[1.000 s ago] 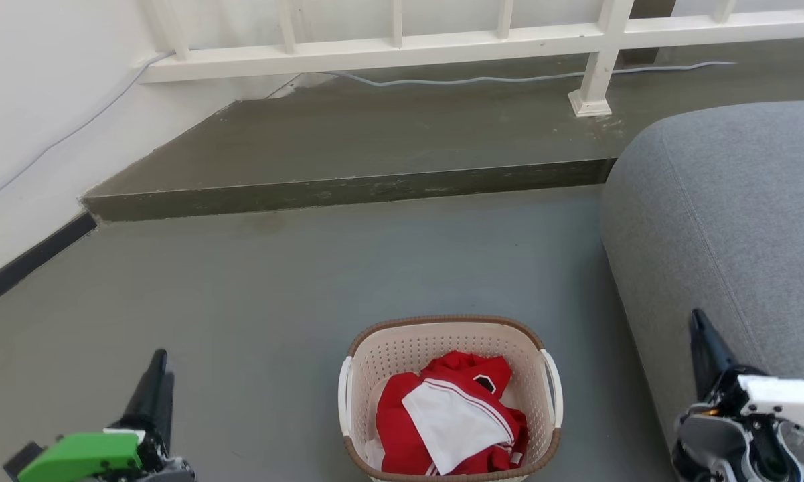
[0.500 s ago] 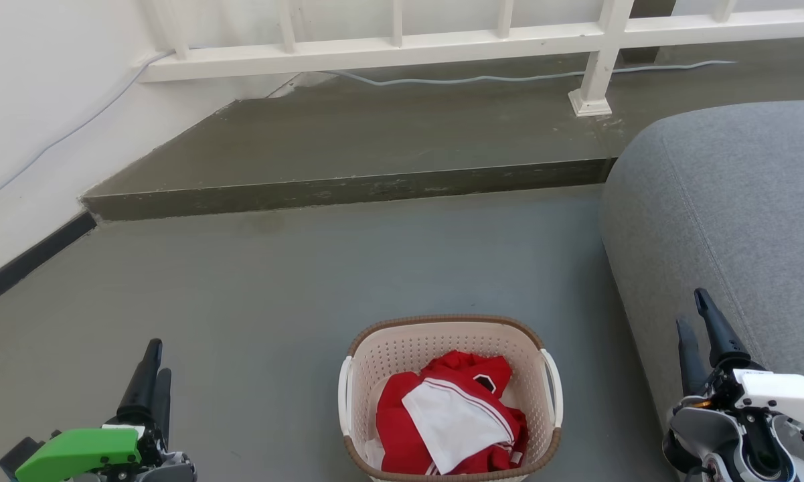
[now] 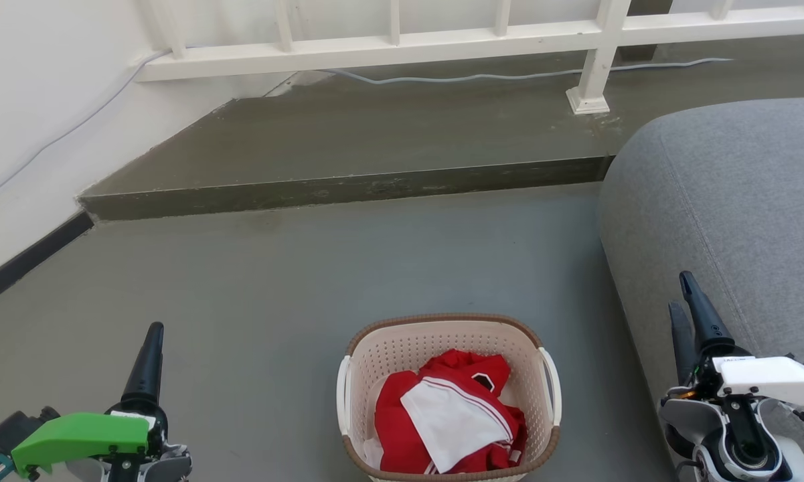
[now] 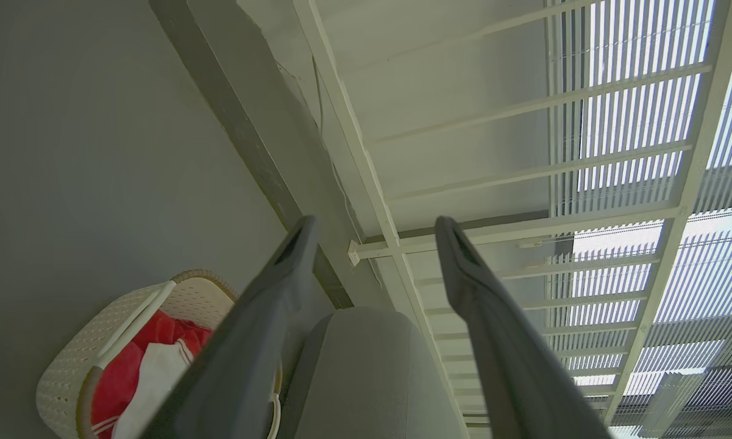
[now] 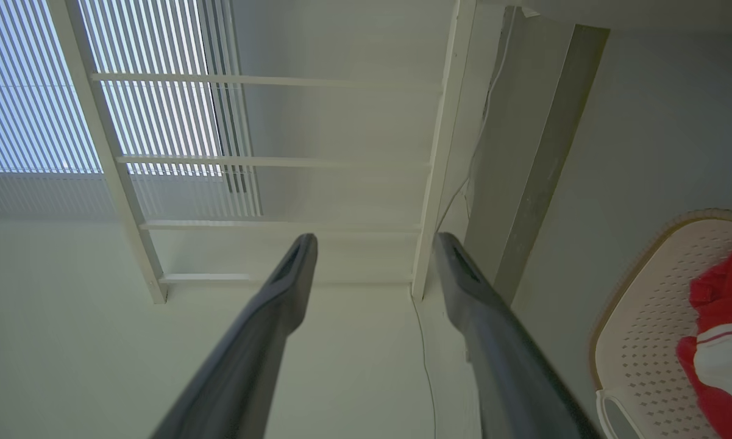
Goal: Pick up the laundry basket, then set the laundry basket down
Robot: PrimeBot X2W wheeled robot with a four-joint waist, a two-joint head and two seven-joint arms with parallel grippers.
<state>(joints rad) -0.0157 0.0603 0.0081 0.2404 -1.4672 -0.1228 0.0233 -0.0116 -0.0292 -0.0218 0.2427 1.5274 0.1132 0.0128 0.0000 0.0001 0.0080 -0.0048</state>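
The laundry basket (image 3: pixel 402 348), cream and perforated with a brown rim and white side handles, stands on the grey floor at the bottom middle of the head view, holding red and white clothes (image 3: pixel 452 415). My left gripper (image 3: pixel 152 331) hovers well to its left, apart from it. My right gripper (image 3: pixel 679 291) is to its right, in front of the sofa. In the left wrist view my left gripper (image 4: pixel 376 222) is open and empty, with the basket (image 4: pixel 67 378) at the lower left. My right gripper (image 5: pixel 375 238) is also open and empty, the basket (image 5: pixel 646 317) at the right edge.
A grey sofa (image 3: pixel 730 214) fills the right side, close to the basket. A raised concrete step (image 3: pixel 348 191) crosses the floor beyond, with a white railing (image 3: pixel 388 47) and a cable (image 3: pixel 455 78) on it. A white wall (image 3: pixel 27 100) runs along the left.
Both grippers have moved up the head view, away from its bottom edge. The right gripper's two fingers now show apart. The basket has not moved.
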